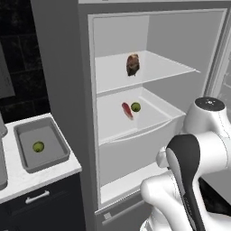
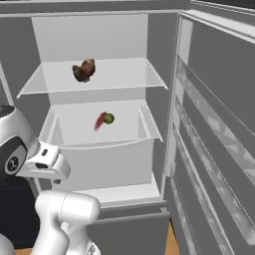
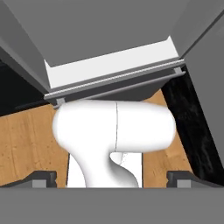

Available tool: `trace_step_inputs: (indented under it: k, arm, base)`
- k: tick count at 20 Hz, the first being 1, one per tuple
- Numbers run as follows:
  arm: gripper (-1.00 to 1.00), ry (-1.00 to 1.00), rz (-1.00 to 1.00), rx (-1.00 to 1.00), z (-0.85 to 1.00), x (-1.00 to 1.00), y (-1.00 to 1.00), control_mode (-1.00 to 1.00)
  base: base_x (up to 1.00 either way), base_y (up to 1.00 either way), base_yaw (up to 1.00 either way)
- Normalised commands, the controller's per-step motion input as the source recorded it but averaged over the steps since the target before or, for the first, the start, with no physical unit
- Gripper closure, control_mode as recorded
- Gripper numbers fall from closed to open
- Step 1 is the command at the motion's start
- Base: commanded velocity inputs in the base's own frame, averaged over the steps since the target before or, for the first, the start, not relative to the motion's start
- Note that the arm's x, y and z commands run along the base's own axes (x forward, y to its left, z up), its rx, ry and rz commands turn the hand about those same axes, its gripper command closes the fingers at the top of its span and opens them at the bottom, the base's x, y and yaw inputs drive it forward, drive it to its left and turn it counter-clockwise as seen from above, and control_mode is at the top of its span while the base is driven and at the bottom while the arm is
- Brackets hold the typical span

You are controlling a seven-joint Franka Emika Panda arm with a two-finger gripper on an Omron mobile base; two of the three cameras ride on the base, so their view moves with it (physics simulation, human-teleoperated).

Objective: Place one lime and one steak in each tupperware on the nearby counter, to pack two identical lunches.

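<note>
A grey tupperware point(image 1: 59, 136) sits on the white counter point(image 1: 50, 174) left of the open fridge, with one green lime point(image 1: 38, 146) inside it. On the fridge's upper shelf lies a brown steak point(image 1: 132, 64) point(image 2: 83, 69). On the lower shelf, a red steak point(image 1: 127, 110) point(image 2: 99, 121) lies touching a second lime point(image 1: 136, 107) point(image 2: 109, 118). My gripper point(image 3: 111, 178) is open and holds nothing. It points down at the wooden floor in front of the fridge's bottom edge, far below both shelves.
The fridge door point(image 2: 219, 129) stands swung open on the right. My folded arm point(image 1: 189, 167) is in front of the fridge's lower drawer point(image 2: 107, 162). A grey object point(image 1: 2, 169) is cut off at the counter's left edge. Black cabinet fronts point(image 1: 40, 203) run under the counter.
</note>
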Motion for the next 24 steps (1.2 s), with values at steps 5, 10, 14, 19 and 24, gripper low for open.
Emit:
trace_step_inputs:
  k: [5, 10, 14, 19, 24]
  arm:
    - [-1.0, 0.0, 0.0, 0.0, 0.0, 0.0, 0.0, 1.0]
    - [-1.0, 0.0, 0.0, 0.0, 0.0, 0.0, 0.0, 1.0]
    - [-1.0, 0.0, 0.0, 0.0, 0.0, 0.0, 0.0, 1.0]
    - [-1.0, 0.0, 0.0, 0.0, 0.0, 0.0, 0.0, 1.0]
    - [-1.0, 0.0, 0.0, 0.0, 0.0, 0.0, 0.0, 1.0]
  base:
    - [0.15, -0.29, 0.07]
    - [0.55, -0.03, 0.16]
    - [0.5, -0.16, 0.15]
    - [0.05, -0.04, 0.05]
    - [0.0, 0.0, 0.0]
